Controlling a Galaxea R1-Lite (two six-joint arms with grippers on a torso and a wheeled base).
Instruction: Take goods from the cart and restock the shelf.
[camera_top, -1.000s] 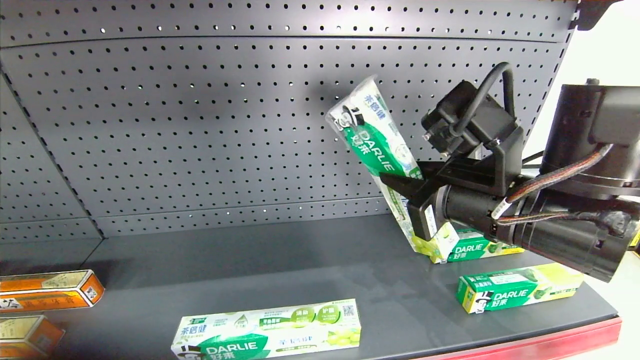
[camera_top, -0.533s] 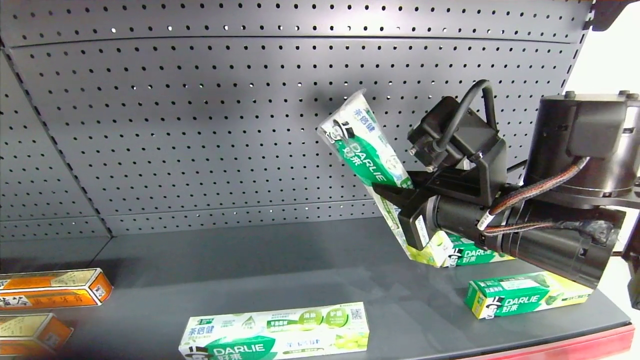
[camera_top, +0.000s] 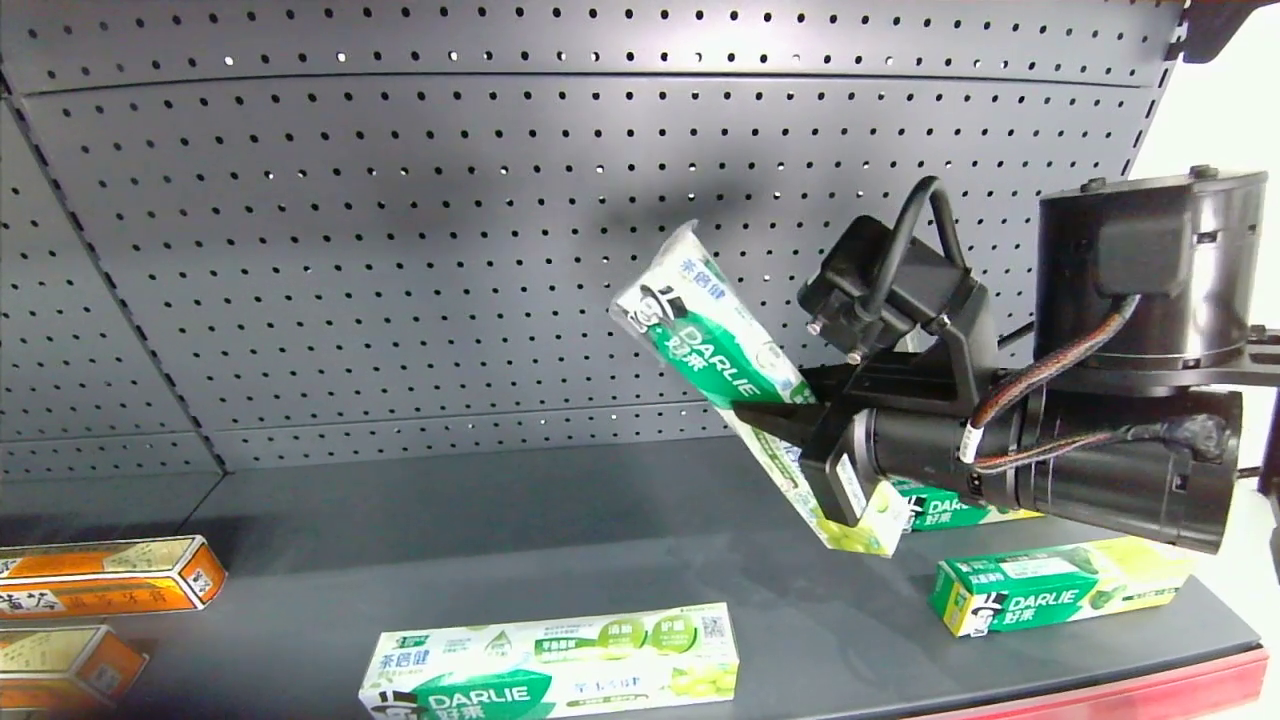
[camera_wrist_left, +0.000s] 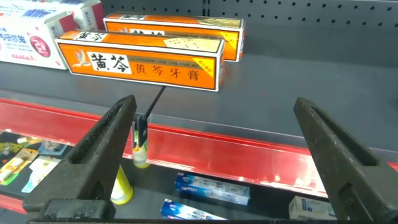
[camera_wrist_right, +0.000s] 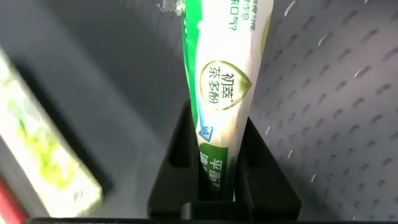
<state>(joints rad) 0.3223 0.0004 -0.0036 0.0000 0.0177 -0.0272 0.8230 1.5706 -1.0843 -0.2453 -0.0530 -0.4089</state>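
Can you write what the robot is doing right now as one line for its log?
right pincer: shut on toothpaste pack, held tilted over shelf | left pincer: open, empty, facing orange boxes

The right arm (camera_top: 1100, 470) consists of matte black cylindrical links. Its joint housing (camera_top: 1140, 270) is a black drum with screw heads on the top rim. An orange-and-black braided cable (camera_top: 1060, 375) carries a white tag. The camera (camera_top: 885, 285) is a black box on an angled black bracket, fed by a looped black lead (camera_top: 925, 215). The right gripper (camera_top: 775, 395) is black with a white label. The left gripper (camera_wrist_left: 214, 118) has dark, tapered, matte fingers (camera_wrist_left: 102, 155).
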